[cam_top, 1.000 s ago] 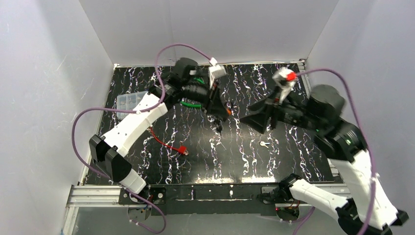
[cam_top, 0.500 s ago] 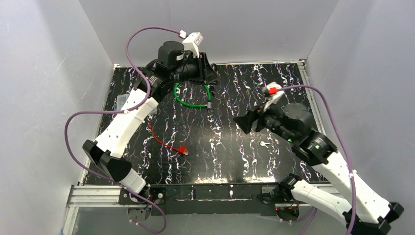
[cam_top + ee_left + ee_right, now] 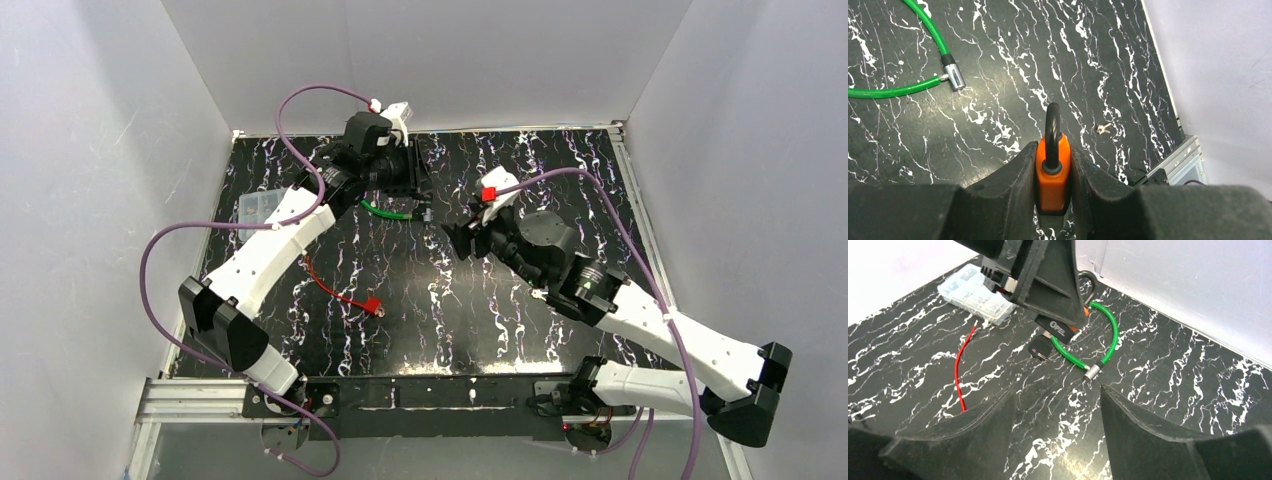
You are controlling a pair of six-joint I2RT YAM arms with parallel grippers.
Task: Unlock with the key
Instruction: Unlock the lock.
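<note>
From above, the left gripper (image 3: 416, 190) is hanging over the far side of the green cable (image 3: 385, 212), and the right gripper (image 3: 455, 241) is hovering just right of the cable over the table (image 3: 450, 320), its jaws standing apart. A red wire (image 3: 340, 291) is lying nearer the bases than the cable, and a clear box (image 3: 262, 205) is sitting left of it. In the left wrist view, the left gripper (image 3: 1052, 150) is clamping an orange padlock (image 3: 1052, 175) by its sides, with the black shackle pointing away from the wrist. The cable (image 3: 893, 92) is lying to the upper left, and a small key (image 3: 1104, 128) is resting well apart from the cable's metal tip. In the right wrist view, the right gripper (image 3: 1057, 395) is spread wide and holding nothing. It is facing the cable (image 3: 1113, 335), where a black key (image 3: 1040, 347) is hanging under the left gripper's fingers (image 3: 1058, 300). Whether this key is seated in the padlock (image 3: 1084, 311) cannot be told.
</note>
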